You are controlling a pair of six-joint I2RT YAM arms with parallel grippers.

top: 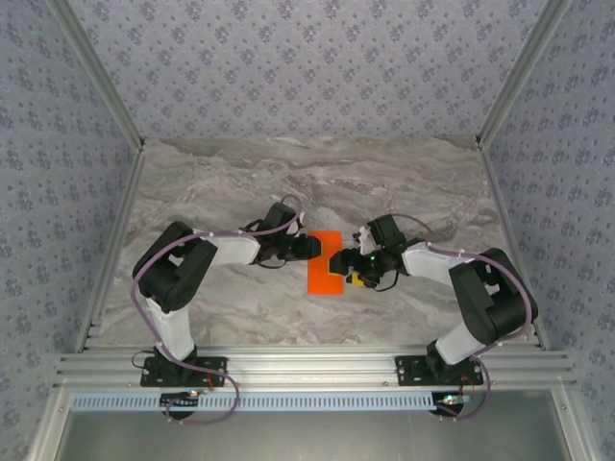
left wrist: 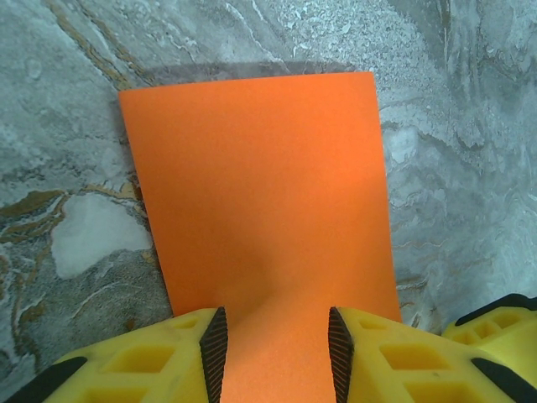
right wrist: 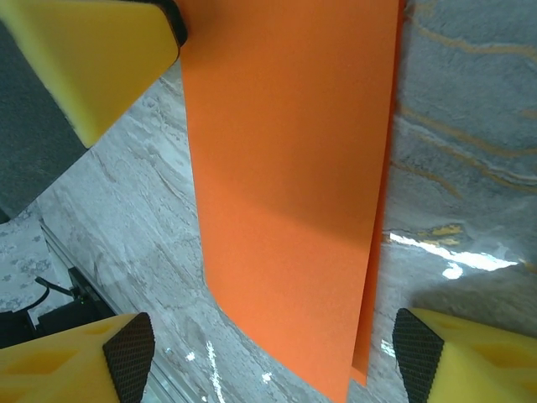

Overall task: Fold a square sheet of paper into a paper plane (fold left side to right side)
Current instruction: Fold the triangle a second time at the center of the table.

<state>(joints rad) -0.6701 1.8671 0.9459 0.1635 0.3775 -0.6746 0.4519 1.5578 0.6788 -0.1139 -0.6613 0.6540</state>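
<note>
Top external view: the square sheet of paper, bright orange, lies near the middle of the marbled grey table. It is folded into a narrow rectangle, its long sides running from 12 to 6 o'clock. The left pincer reaches in from 9 o'clock over the sheet's upper left edge. The right pincer comes from 3 o'clock to the right edge, about halfway down.

Left wrist view: the sheet stretches away toward 12 o'clock on the stone. Its near end runs under and between two black ribbed pads. The yellow fingers stand partly apart, one on each side, not clamped together.

Right wrist view: the fingers are spread wide, one pad at 7 o'clock and one at 5 o'clock, with the sheet between them. Along its right edge two layers show, the upper one slightly lifted. A yellow finger of the left pincer sits at 11 o'clock.
</note>
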